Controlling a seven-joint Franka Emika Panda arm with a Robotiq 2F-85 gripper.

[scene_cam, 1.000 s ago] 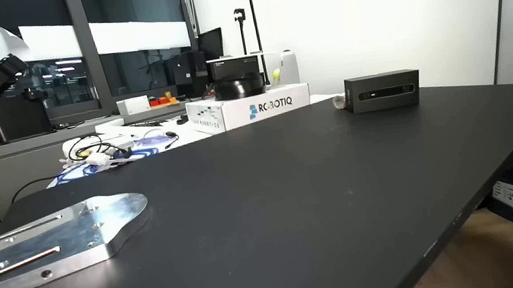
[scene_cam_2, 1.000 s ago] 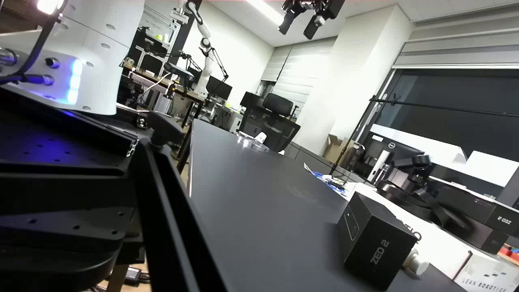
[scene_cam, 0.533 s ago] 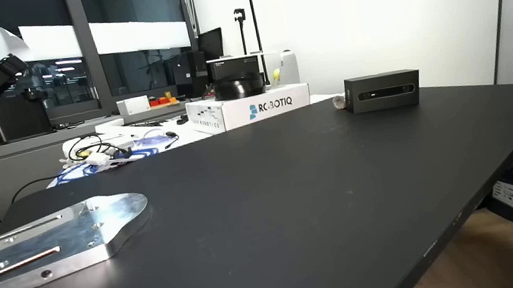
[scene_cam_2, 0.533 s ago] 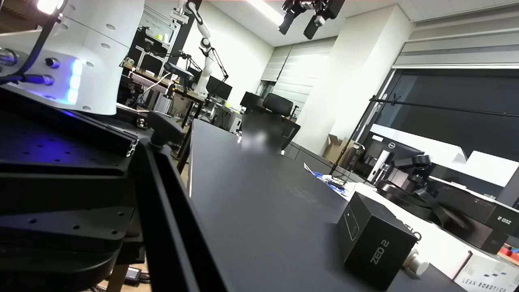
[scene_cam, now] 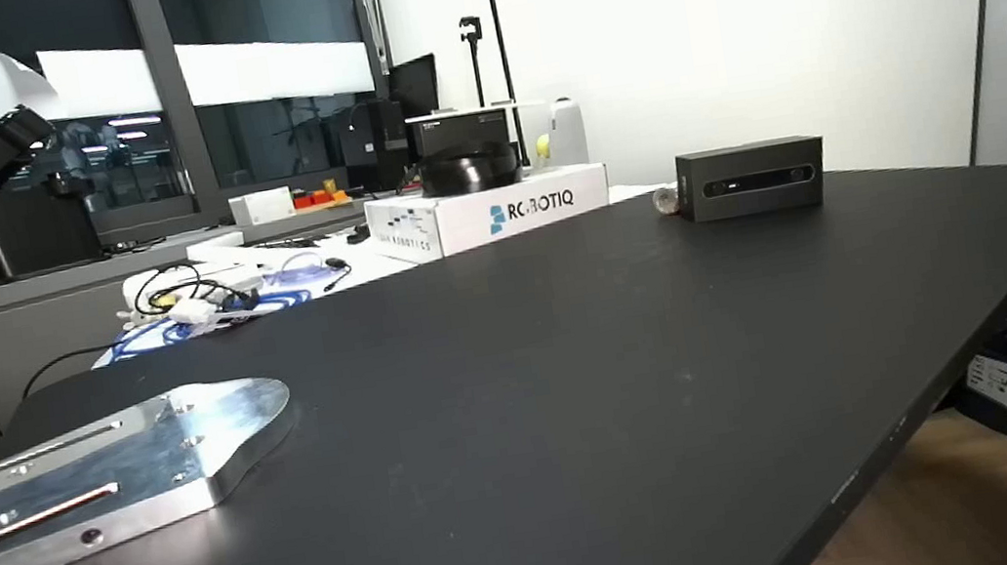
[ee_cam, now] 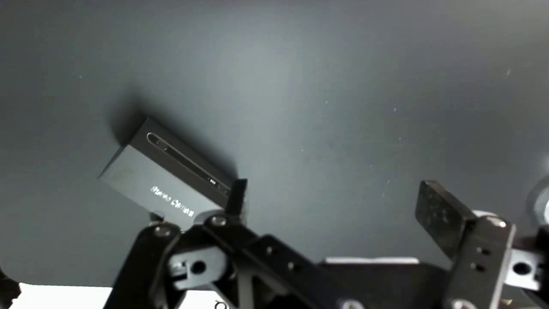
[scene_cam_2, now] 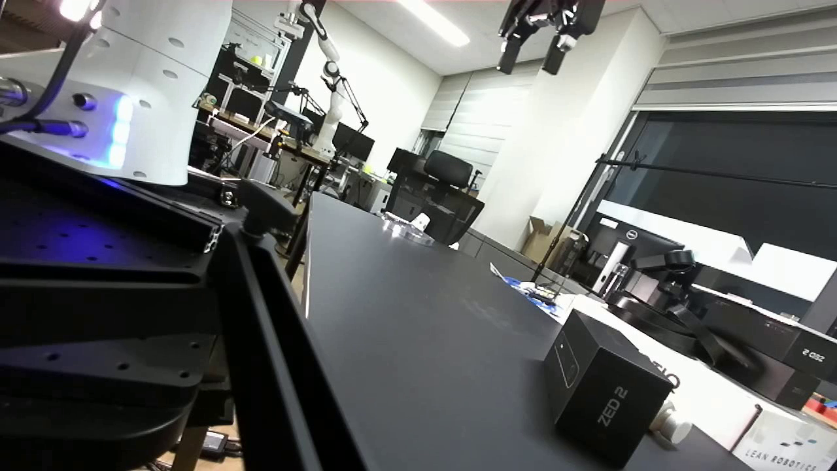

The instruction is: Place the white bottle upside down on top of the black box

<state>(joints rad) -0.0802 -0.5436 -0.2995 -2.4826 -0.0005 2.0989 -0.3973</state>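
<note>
The black box (scene_cam: 750,181) stands on the dark table in both exterior views, with "ZED 2" on its end (scene_cam_2: 608,399). In the wrist view the box (ee_cam: 158,182) is at left, partly covered by a gripper finger. The small white bottle (scene_cam_2: 673,425) is on the table close beside the box and appears to lie on its side; it also shows at the box's left edge in an exterior view (scene_cam: 665,201). In the wrist view I cannot make the bottle out behind the gripper. My gripper (scene_cam_2: 529,67) is open and empty, high above the table; its fingers (ee_cam: 334,186) are wide apart.
A white printed cardboard box (scene_cam: 513,210) with black items on it stands behind the table. A metal plate (scene_cam: 144,461) lies at the table's other end. Cables (scene_cam: 202,310) lie on a white surface alongside. The robot base (scene_cam_2: 131,98) stands beside the table.
My gripper has moved right and slightly down in an exterior view over the last half second, staying open. The box and the bottle have not moved.
</note>
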